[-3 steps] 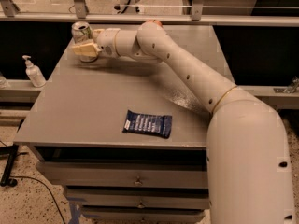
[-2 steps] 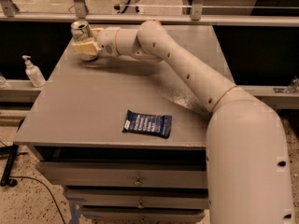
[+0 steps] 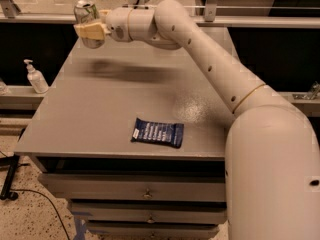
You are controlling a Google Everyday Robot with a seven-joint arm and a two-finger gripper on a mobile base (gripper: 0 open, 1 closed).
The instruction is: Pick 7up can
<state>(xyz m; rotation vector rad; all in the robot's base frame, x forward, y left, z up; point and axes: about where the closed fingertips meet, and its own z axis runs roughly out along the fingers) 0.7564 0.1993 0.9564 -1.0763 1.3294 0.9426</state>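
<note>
The 7up can (image 3: 86, 10) is a small silvery can with green markings and a shiny top. It is held upright in the air above the far left corner of the grey table (image 3: 100, 114); its shadow lies on the tabletop below. My gripper (image 3: 91, 31) is at the end of the white arm reaching in from the right. Its tan fingers (image 3: 93, 31) are shut around the can's body.
A dark blue snack packet (image 3: 158, 132) lies flat near the table's front edge. A white pump bottle (image 3: 35, 77) stands on a ledge left of the table. Drawers sit under the tabletop. A railing runs behind the table.
The gripper has lifted the can off the tabletop; it now hangs higher, with a shadow under it.
</note>
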